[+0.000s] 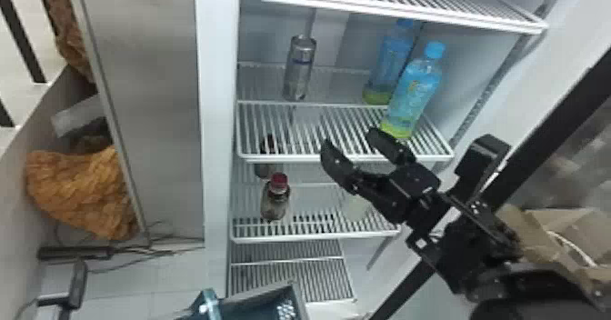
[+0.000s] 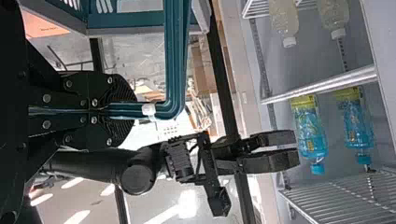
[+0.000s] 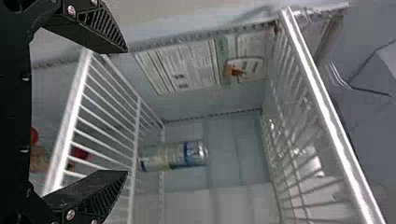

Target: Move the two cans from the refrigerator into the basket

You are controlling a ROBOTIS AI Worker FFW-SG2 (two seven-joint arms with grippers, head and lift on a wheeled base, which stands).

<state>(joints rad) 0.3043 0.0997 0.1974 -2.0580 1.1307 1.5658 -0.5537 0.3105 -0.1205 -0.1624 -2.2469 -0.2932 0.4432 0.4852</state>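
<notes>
One silver can point(image 1: 299, 71) stands toward the back left of a wire shelf point(image 1: 345, 157) in the head view. My right gripper point(image 1: 349, 142) is open, with nothing between its fingers, at that shelf's front edge, right of the can and nearer the camera. From the right wrist, the can point(image 3: 175, 155) lies beyond the open right gripper point(image 3: 120, 112), apart from both fingers. The teal basket point(image 1: 247, 306) is low at the head view's bottom edge. In the left wrist view my left gripper point(image 2: 116, 111) is shut on the basket's handle point(image 2: 175, 56).
Two blue-capped bottles point(image 1: 411, 96) stand on the can's shelf, to its right and near my right gripper. A red-capped bottle point(image 1: 275, 198) is on the shelf below. Another wire shelf point(image 1: 391, 12) spans above the can. The refrigerator's side wall point(image 1: 218, 114) rises at left.
</notes>
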